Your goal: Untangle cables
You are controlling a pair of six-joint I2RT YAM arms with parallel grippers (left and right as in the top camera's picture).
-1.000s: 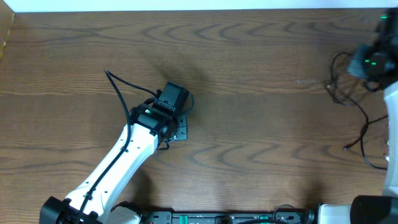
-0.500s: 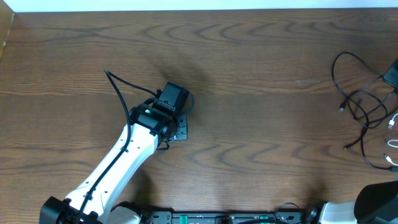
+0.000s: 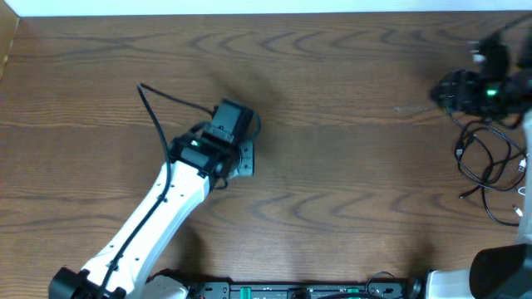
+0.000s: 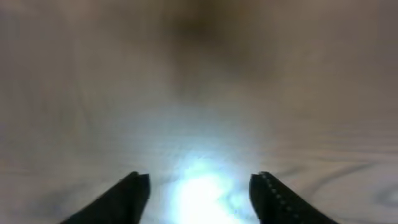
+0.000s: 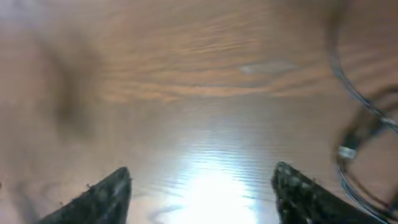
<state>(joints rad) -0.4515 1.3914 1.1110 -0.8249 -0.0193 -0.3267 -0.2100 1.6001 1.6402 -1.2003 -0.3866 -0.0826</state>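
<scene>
The cables [image 3: 486, 158] lie in a loose tangle of thin black loops at the table's right edge, with a white cord [image 3: 521, 166] running among them. In the right wrist view the black loops [image 5: 364, 106] and a small plug [image 5: 346, 151] show at the right. My right gripper [image 3: 453, 90] is blurred, just up and left of the tangle. Its jaws [image 5: 202, 175] are open over bare wood with nothing between them. My left gripper [image 3: 241, 155] is far away at centre-left. It is also open [image 4: 199, 182] over bare wood.
A black wire [image 3: 154, 112] arcs up from the left arm [image 3: 166, 208]. The wooden table [image 3: 332, 166] stretches between the two arms. Its far edge meets a white strip [image 3: 249, 7] at the top.
Both grippers have opened. The right gripper left the view half a second ago and is back, over the upper part of the tangle. The left arm shifted slightly up and left.
</scene>
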